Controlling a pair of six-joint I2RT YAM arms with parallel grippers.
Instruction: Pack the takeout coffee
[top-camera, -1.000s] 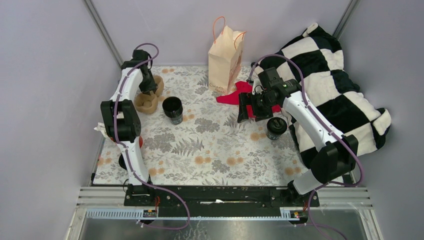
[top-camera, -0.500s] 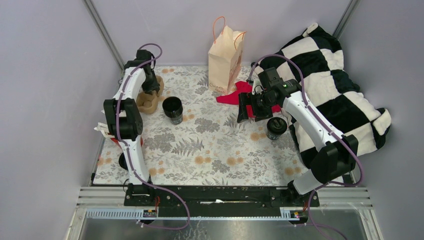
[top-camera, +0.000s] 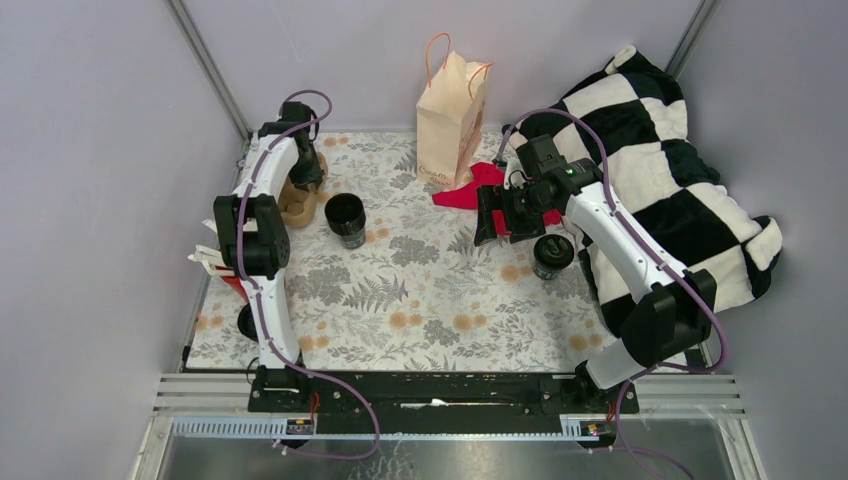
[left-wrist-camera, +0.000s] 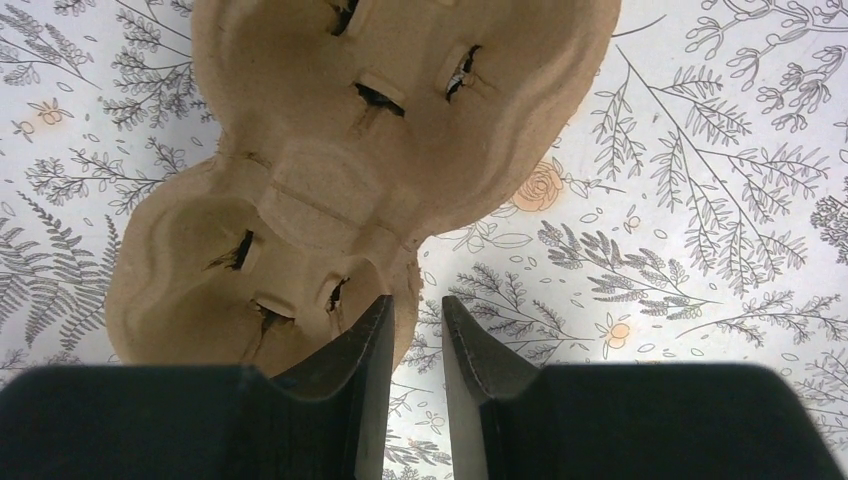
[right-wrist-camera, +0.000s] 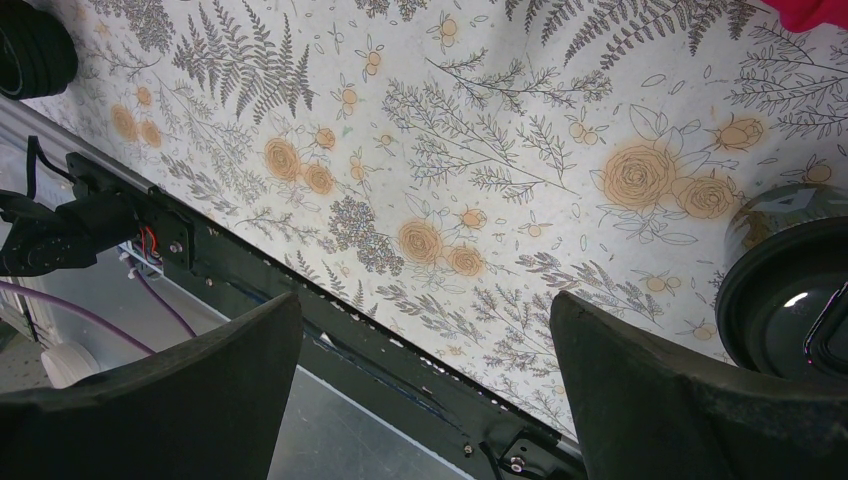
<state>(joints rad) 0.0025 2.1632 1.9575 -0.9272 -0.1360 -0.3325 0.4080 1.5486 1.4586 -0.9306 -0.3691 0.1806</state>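
1. Your right gripper (right-wrist-camera: 425, 340) hangs wide open and empty above the bench (top-camera: 420, 290).
2. The lidded coffee cup (top-camera: 552, 255) stands just right of it.
3. Far left, your left gripper (left-wrist-camera: 416, 308) is nearly closed at the cardboard tray (left-wrist-camera: 330, 180); whether it grips, you cannot tell.

Cardboard tray (left-wrist-camera: 330, 170) cut off at the top edge, black coffee cup (right-wrist-camera: 790, 300) cropped at the right edge

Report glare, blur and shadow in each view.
Top external: even, soft light, sharp throughout, faint shadows only. Left wrist: cardboard tray crisp, left fingers dark, little detail. Right wrist: tablecloth sharp, right fingers slightly soft, small glint on the coffee lid.
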